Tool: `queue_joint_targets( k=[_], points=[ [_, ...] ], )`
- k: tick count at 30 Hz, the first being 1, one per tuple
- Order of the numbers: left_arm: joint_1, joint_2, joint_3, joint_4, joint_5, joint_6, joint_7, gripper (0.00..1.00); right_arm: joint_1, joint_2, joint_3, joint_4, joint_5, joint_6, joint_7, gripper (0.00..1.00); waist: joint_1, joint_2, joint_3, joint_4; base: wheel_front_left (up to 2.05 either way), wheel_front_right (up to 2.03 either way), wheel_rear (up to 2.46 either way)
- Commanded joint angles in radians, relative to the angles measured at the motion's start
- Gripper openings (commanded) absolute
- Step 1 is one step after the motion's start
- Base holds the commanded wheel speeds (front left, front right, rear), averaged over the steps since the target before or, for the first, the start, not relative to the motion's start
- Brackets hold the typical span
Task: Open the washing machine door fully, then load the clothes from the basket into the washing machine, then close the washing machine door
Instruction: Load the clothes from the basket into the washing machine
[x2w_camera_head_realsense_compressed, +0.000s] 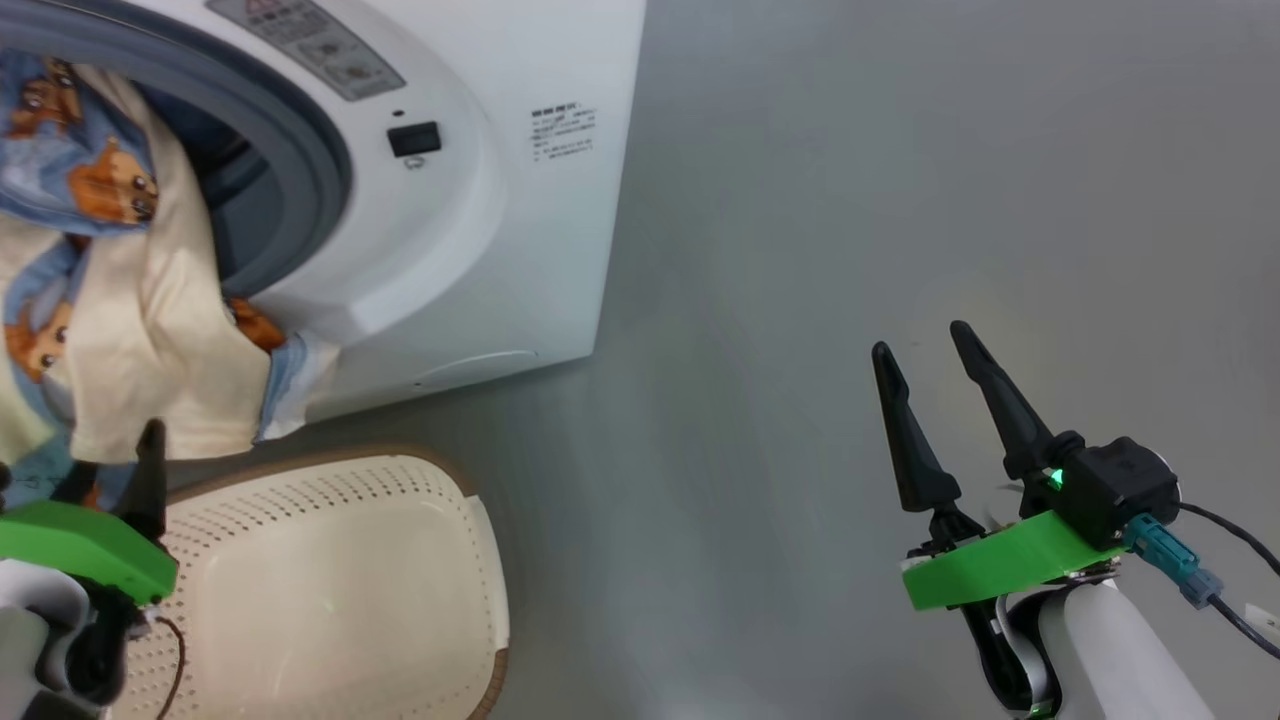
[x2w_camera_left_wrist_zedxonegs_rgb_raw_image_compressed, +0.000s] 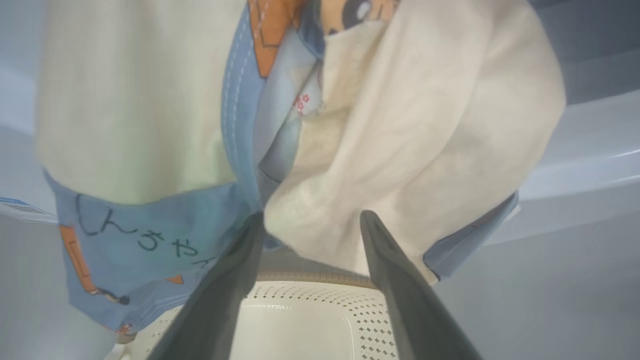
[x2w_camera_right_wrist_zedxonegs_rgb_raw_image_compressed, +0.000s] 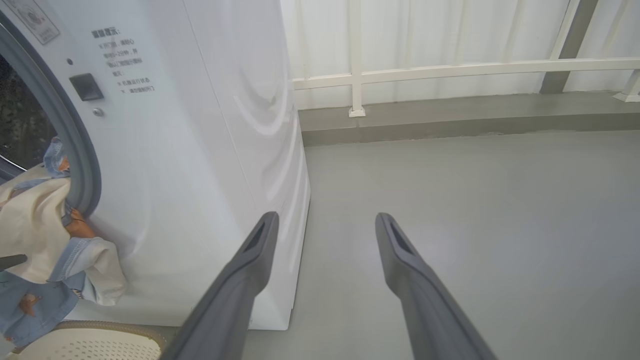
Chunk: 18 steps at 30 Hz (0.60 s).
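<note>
**Clothes** (x2w_camera_head_realsense_compressed: 110, 300): the blue bear-print garment and the cream garment hang together out of the drum mouth. They drape over the grey rubber ring (x2w_camera_head_realsense_compressed: 310, 150) and down the front of the white washing machine (x2w_camera_head_realsense_compressed: 500, 220), at 9 o'clock in the head view. Their lower edge hangs just above the cream perforated basket (x2w_camera_head_realsense_compressed: 330, 580), which stands on the floor at 7 o'clock, close to the machine's front.

**Left gripper** (x2w_camera_left_wrist_zedxonegs_rgb_raw_image_compressed: 311, 216): the fingers are spread wide, with their tips at the hem of the cream fold, which sags between them. Whether either tip touches the fabric cannot be told.

**Right gripper** (x2w_camera_head_realsense_compressed: 920, 340): at 4 o'clock, the fingers are spread wide and hold nothing. It is over the grey floor (x2w_camera_head_realsense_compressed: 800, 200), well apart from machine and basket.

**White railing** (x2w_camera_right_wrist_zedxonegs_rgb_raw_image_compressed: 450, 70): runs at 12 o'clock in the right wrist view.
</note>
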Motion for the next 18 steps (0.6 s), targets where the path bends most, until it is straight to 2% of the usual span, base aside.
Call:
queue_joint_targets(
  k=[1,10,16,17,18],
  points=[
    [-0.039,0.060,0.017,0.005,-0.017,-0.002,-0.001,1.00,-0.022,0.002,0.024,-0.033,0.003,0.008,-0.008,1.00,-0.0001,0.0000,0.049,-0.033,0.00,0.00,0.00],
    [-0.142,0.098,-0.025,0.050,-0.050,-0.002,-0.056,1.00,-0.020,0.002,0.027,-0.056,0.005,0.008,-0.008,1.00,-0.0001,0.0000,0.088,-0.040,0.00,0.00,0.00],
    [-0.160,0.099,-0.041,0.067,-0.052,-0.002,-0.073,1.00,-0.021,0.003,0.033,-0.053,0.008,0.008,-0.008,1.00,-0.0001,0.0000,0.089,-0.043,0.00,0.00,0.00],
    [-0.161,0.098,-0.045,0.069,-0.055,-0.002,-0.074,0.96,-0.021,0.003,0.034,-0.052,0.009,0.008,-0.008,1.00,-0.0001,0.0000,0.087,-0.044,0.00,0.00,0.00],
    [-0.164,0.099,-0.048,0.072,-0.057,-0.002,-0.075,0.69,-0.022,0.003,0.034,-0.050,0.009,0.008,-0.008,1.00,-0.0001,0.0000,0.086,-0.044,0.00,0.00,0.00]
  ],
)
